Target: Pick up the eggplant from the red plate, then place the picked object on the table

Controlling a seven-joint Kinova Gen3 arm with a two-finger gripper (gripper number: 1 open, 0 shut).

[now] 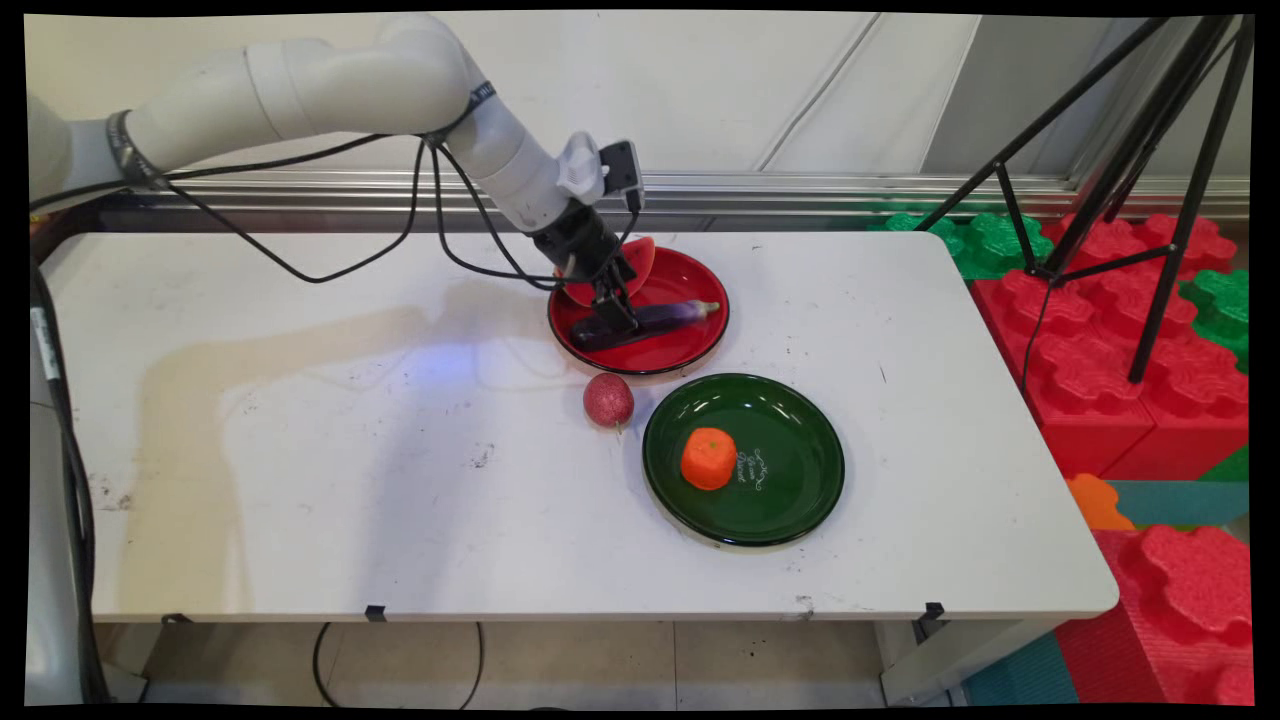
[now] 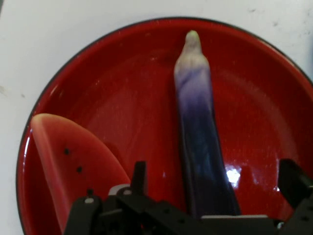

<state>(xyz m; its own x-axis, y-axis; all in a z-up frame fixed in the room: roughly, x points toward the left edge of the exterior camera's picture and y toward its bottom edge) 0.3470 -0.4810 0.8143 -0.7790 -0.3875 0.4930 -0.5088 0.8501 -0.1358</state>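
On the white tabletop (image 1: 300, 480) I see a round dark green plate (image 1: 790, 500) toward the near edge carrying an orange tangerine-shaped toy (image 1: 708, 458), and just behind it, toward the far edge, a round glossy red plate (image 1: 690, 280). My black two-finger gripper (image 1: 612, 322) is down in the red plate with its fingers (image 2: 139, 177) spread wide to either side of the long purple toy eggplant (image 2: 200, 142), though I cannot tell whether they touch it. A red watermelon slice (image 2: 68, 161) lies beside the eggplant at the plate's rim, and a small round dark-red speckled fruit (image 1: 608, 399) sits on the tabletop between the two plates' left edges.
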